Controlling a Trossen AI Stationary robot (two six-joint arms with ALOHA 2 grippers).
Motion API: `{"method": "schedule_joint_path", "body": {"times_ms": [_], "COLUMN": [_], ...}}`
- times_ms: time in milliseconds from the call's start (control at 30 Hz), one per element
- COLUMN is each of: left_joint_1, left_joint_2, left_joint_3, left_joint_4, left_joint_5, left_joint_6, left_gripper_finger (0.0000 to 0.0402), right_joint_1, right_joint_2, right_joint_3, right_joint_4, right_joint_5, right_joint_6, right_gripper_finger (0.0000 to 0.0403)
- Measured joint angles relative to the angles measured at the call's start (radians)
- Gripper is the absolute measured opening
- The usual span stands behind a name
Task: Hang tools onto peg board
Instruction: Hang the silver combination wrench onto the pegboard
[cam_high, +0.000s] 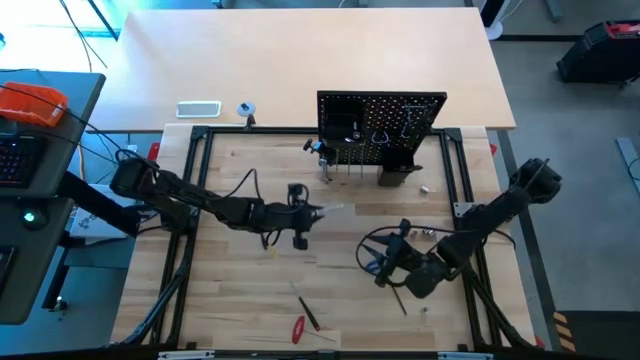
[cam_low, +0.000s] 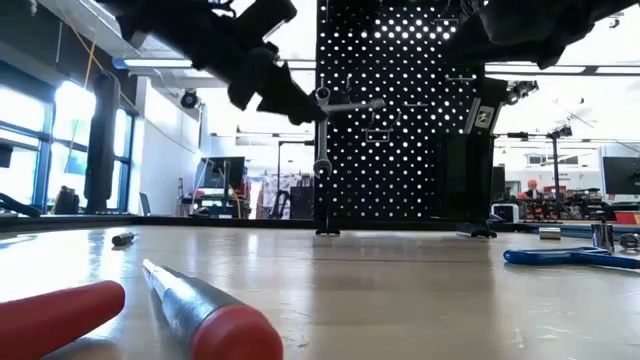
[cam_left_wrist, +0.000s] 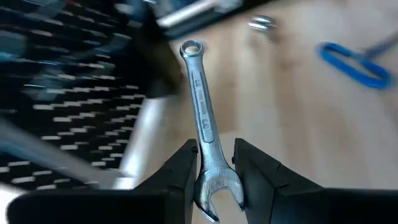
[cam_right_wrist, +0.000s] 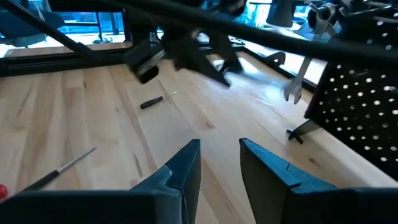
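Note:
The black peg board (cam_high: 380, 125) stands upright at the table's far middle, with a few tools hanging at its left side (cam_high: 325, 155). My left gripper (cam_high: 316, 211) is in front of it, above the table's middle, shut on a silver wrench (cam_left_wrist: 202, 112), which also shows in the low view (cam_low: 352, 104). My right gripper (cam_right_wrist: 219, 160) is open and empty, well above the table's right half (cam_high: 388, 266). A blue-handled hex key (cam_low: 560, 257) lies on the table beside it. A red-handled screwdriver (cam_high: 298, 327) lies near the front edge. My left gripper pinches the wrench's shaft just above its open-jaw end (cam_left_wrist: 211, 163) between its two fingers. The fingers lie about level and along the wrench, pointing toward the table's right. The wrench is lifted clear, roughly level, its ring end (cam_left_wrist: 191, 48) pointing away from the gripper.
A thin dark tool (cam_high: 310, 312) lies beside the red screwdriver. Small metal bits (cam_high: 425, 188) lie near the peg board's black bin (cam_high: 395, 172). Black frame rails (cam_high: 195, 200) border the table. Bare wood lies between the two arms and in front of the board.

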Motion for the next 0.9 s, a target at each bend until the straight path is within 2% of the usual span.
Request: {"method": "schedule_joint_path", "body": {"times_ms": [133,333,733,900], "left_joint_1": [0.000,0.000,0.009,-0.009], "left_joint_2": [-0.031,-0.046,-0.043,-0.009], "left_joint_3": [0.000,0.000,0.000,0.000], "left_joint_4": [0.030,0.129,0.136,0.147], "left_joint_5": [-0.156,-0.304,-0.375,-0.419], "left_joint_6": [0.043,0.115,0.181,0.300], "left_gripper_finger": [0.0077,0.0077,0.0077,0.0077], "right_joint_1": [0.013,0.025,0.025,0.025], "right_joint_2": [0.000,0.000,0.000,0.000], "right_joint_3": [0.000,0.000,0.001,0.002], "right_joint_4": [-0.016,-0.019,-0.025,-0.025], "right_joint_5": [0.008,0.013,0.010,0.010], "right_joint_6": [0.020,0.019,0.019,0.024], "right_gripper_finger": [0.0106,0.0106,0.0106,0.0106]}}
